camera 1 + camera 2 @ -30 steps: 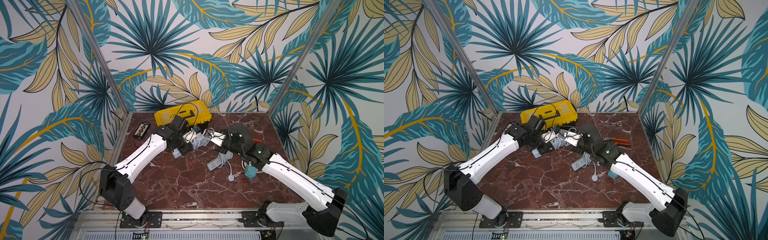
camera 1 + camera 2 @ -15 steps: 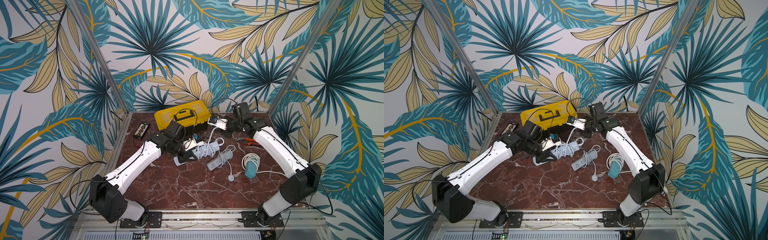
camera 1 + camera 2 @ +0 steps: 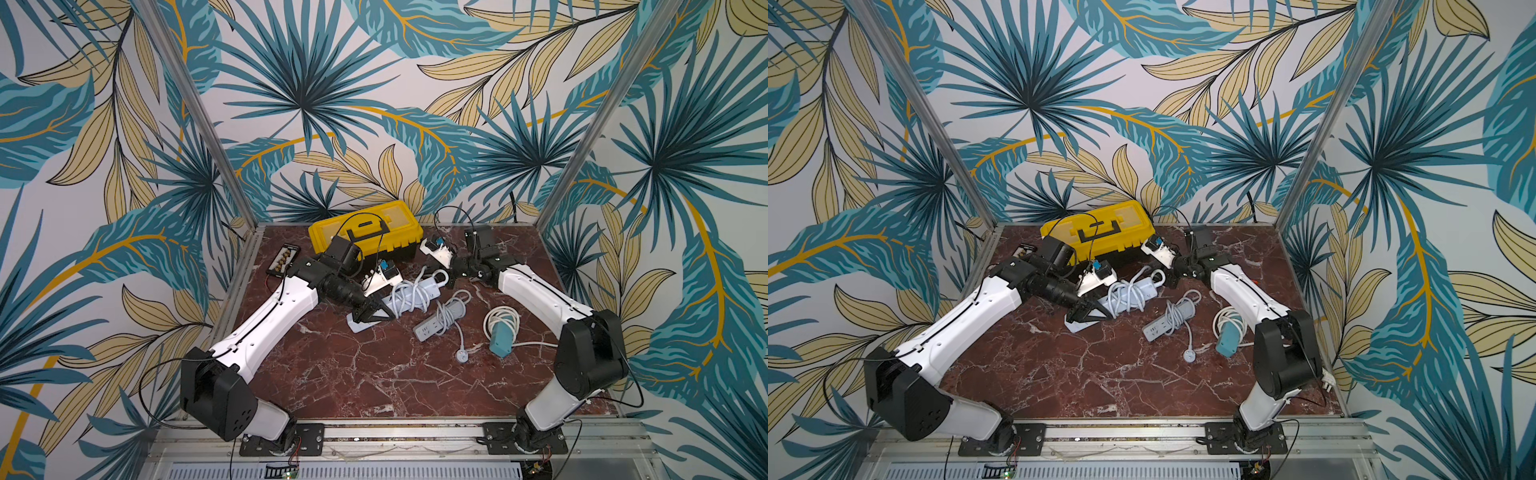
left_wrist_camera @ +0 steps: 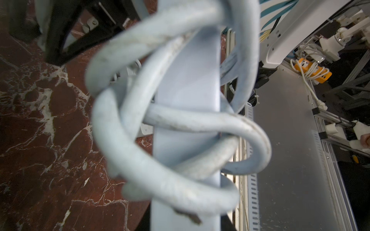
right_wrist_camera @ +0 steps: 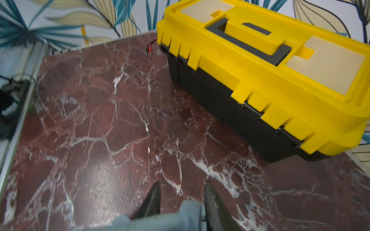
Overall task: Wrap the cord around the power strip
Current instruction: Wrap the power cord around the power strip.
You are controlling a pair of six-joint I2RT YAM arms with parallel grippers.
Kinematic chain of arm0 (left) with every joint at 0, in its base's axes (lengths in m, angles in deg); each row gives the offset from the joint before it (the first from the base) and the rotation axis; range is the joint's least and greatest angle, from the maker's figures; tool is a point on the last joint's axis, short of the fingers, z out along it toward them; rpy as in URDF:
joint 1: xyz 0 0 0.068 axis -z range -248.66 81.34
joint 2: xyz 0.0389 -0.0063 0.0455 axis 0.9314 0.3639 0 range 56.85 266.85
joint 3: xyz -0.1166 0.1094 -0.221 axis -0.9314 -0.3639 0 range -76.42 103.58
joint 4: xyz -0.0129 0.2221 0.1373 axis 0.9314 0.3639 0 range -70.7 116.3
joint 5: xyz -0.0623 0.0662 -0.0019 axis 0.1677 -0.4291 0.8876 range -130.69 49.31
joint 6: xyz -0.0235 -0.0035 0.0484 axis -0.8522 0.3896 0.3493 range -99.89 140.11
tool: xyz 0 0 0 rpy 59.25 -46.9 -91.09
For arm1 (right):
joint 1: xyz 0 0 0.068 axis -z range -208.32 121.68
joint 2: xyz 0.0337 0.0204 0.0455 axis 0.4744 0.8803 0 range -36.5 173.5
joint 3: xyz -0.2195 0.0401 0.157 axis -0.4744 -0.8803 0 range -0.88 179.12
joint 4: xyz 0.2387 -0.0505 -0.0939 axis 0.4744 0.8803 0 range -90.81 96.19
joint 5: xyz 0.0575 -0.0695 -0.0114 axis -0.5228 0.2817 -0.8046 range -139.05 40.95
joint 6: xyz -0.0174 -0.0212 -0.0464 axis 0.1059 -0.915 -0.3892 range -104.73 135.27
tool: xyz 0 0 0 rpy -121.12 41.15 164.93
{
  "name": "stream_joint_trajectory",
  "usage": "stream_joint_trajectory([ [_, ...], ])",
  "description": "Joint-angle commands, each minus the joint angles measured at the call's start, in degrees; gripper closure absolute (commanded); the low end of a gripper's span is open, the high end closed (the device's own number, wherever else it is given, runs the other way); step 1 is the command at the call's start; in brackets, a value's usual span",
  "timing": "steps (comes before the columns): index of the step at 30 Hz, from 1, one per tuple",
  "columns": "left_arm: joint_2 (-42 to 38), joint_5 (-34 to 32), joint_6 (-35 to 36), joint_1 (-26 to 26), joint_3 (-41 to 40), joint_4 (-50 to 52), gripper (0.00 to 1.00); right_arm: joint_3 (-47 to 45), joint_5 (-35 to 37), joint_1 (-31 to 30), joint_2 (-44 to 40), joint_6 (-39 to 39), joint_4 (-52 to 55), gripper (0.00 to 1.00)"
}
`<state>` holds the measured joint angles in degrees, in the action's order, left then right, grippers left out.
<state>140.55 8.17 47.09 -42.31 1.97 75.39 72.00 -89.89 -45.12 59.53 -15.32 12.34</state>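
A pale blue power strip (image 3: 428,287) is held slanted above the marble table (image 3: 374,374), its cord (image 3: 409,297) looped round its middle in several loose turns. My left gripper (image 3: 368,318) is shut on the strip's near end. The left wrist view shows the strip (image 4: 188,96) running away from me under the cord loops (image 4: 200,124), which hide the fingers. My right gripper (image 3: 451,282) is at the strip's far end, beside a cord loop. In the right wrist view this gripper (image 5: 182,184) is open, and a pale blue piece (image 5: 190,210) lies between the fingers.
A yellow toolbox (image 3: 365,230) stands at the back, close behind both grippers. A second wrapped power strip (image 3: 438,322) with a loose plug (image 3: 462,355) lies right of centre. A teal strip (image 3: 500,338) with coiled white cord sits near the right arm. A small black board (image 3: 282,259) lies at the back left.
The right arm has come down and its jaws have parted. The left arm has drawn back and lifted the wrapped strip a little.
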Motion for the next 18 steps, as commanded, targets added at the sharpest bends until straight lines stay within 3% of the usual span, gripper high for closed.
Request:
stream_joint_trajectory([
  [1, 0.4, 6.8, -4.7, -1.9, 1.8, -7.1, 1.00, -6.0, -4.0, 0.3, 0.3, 17.9, -18.5, 0.62],
  [4, 0.8, 6.6, -11.7, -3.5, 0.3, -13.3, 1.00, -12.0, -2.7, -0.3, -0.4, 30.5, -30.2, 0.67],
  [10, 1.4, -5.9, -32.5, -6.7, -4.8, -27.2, 1.00, -20.8, 4.9, -4.6, -3.5, 49.5, -40.1, 0.87],
  [12, 1.0, -12.5, -41.0, -7.3, -7.9, -30.9, 1.00, -23.5, 10.1, -7.8, -4.7, 55.2, -40.5, 0.90],
  [18, -2.0, -22.4, -53.9, -6.3, -18.4, -34.7, 1.00, -25.9, 21.9, -19.3, -7.9, 66.2, -37.8, 0.96],
])
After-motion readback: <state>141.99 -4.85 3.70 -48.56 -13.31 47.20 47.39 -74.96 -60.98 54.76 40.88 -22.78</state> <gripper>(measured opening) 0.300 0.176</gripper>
